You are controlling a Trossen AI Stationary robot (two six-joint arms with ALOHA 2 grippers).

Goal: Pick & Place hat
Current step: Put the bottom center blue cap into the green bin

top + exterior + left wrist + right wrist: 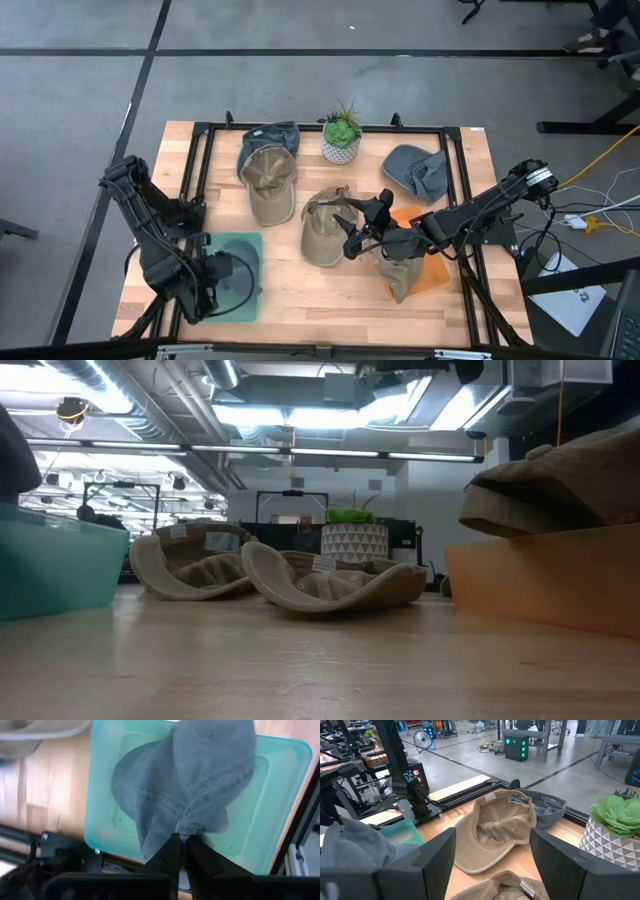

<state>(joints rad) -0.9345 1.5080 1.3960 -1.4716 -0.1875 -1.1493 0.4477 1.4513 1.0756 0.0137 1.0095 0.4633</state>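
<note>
Hat stock and placement hazards

Item 1, nearest: left gripper (181,845), over the teal bin (100,785) at the table's front left, jaws pinched shut on a fold of the grey denim hat (200,775), which hangs over the bin's well. Risk: the hat sags toward one bin wall; on release it may drape across the rim instead of settling inside.

Item 2: right gripper (352,228), jaws spread wide and empty, above the tan cap (322,232) at mid-table. Risk: a descent may snag the brim or drag the cap.

Item 3, farther: second tan cap (268,180), blue-grey hat (415,170), potted plant (341,136), which a wide reach could topple.
</note>
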